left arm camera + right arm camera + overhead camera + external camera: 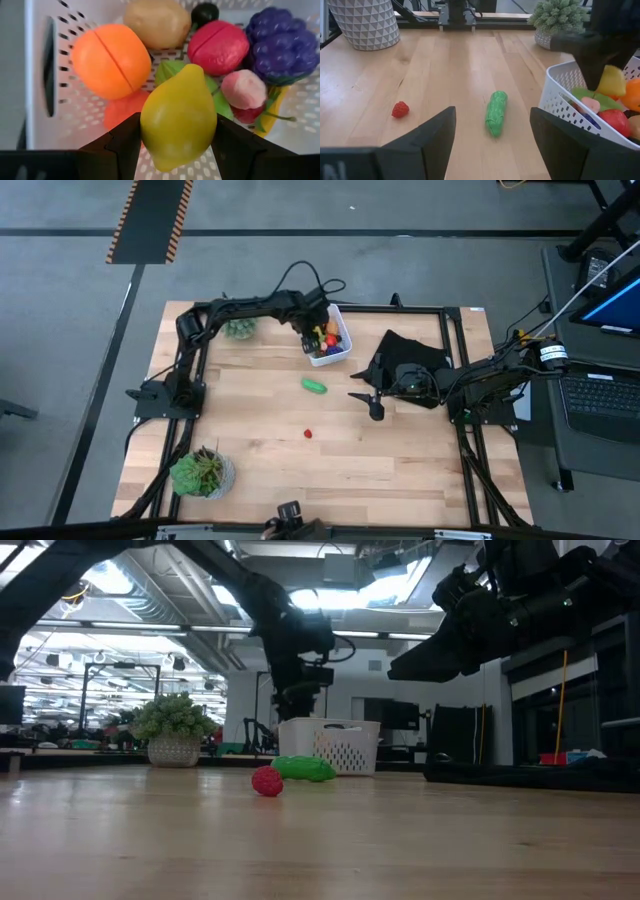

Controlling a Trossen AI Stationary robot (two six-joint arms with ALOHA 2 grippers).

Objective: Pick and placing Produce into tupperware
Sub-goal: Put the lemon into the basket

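Note:
The white perforated tupperware [343,351] stands near the table's far edge, holding several toy pieces: an orange [111,60], a potato, a red fruit, purple grapes [282,42] and a peach. My left gripper [312,338] hovers over it, shut on a yellow lemon [178,117]. On the bare wood lie a green cucumber [314,385] and a small red strawberry [308,433]. My right gripper [372,402] is open and well above the table, right of the cucumber [496,112] and touching nothing. My left gripper pinches the yellow lemon across its wide middle [150,127] between the two fingers [122,145], coming from above and pointing down into the tub. The lemon [611,81] hangs below the fingers, just above the other pieces in the tub.
A black folded cloth [415,355] lies right of the tub, under the right arm. One potted plant [238,328] stands at the far left, another [203,472] at the near left corner. A black frame rims the table. Open wood surrounds the strawberry [400,109].

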